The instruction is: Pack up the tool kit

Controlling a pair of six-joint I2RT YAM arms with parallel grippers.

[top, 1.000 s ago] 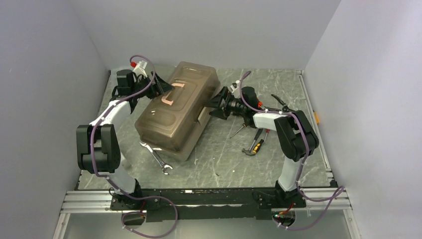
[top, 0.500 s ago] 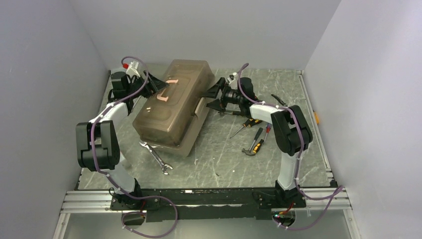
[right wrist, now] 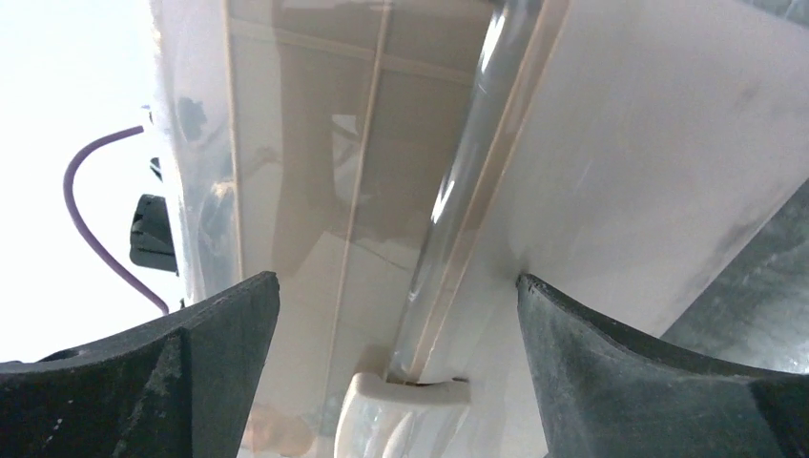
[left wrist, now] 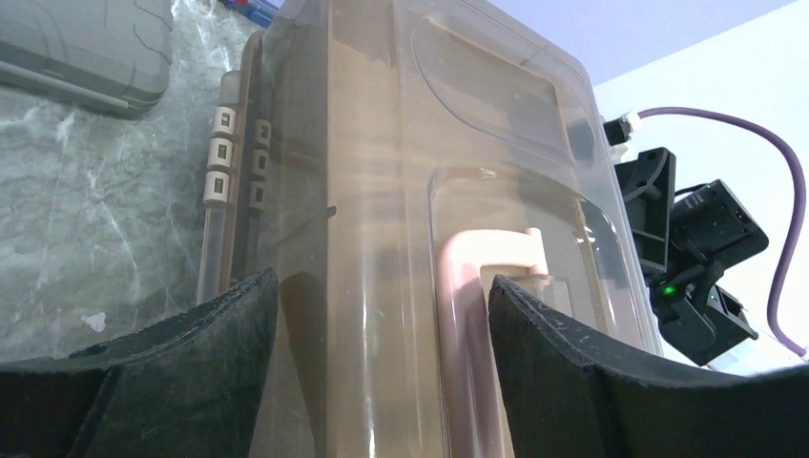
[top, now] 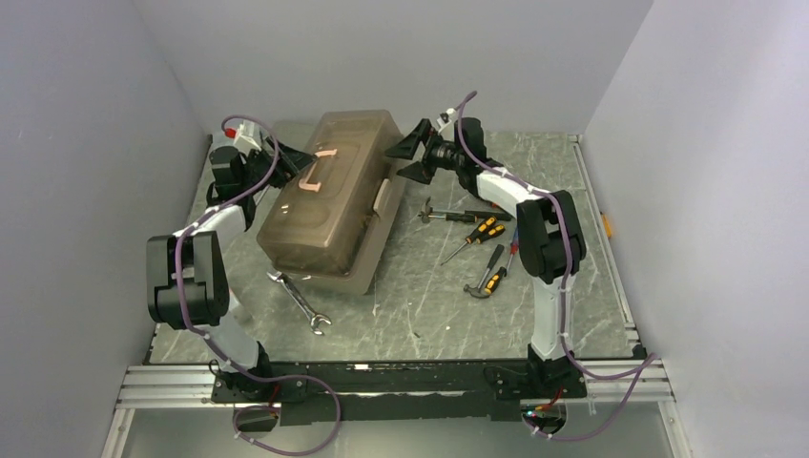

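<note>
Tan-brown and translucent, the large plastic toolbox (top: 329,210) lies closed and slantwise on the far left part of the green-grey marbled table (top: 410,305), its pink handle (top: 320,170) on the smoky lid. The left fingers (left wrist: 191,363) are spread wide at the toolbox's far left side, and the left wrist view shows the lid and handle in the gap between them. The right fingers (right wrist: 649,363) are spread wide too, at the far right side, framing the lid seam and a cream latch (right wrist: 405,415); whether either pair touches the plastic cannot be told. A steel open-ended wrench (top: 300,301) lies just beside the toolbox's near corner. Towards the right edge, well apart from the toolbox, black-and-orange screwdrivers (top: 485,229) and a hammer with a black-orange grip (top: 485,283) lie scattered beneath the right arm. In the left wrist view a flat ribbed grey case (left wrist: 86,48) rests on the table beyond the toolbox's hinged side.
</note>
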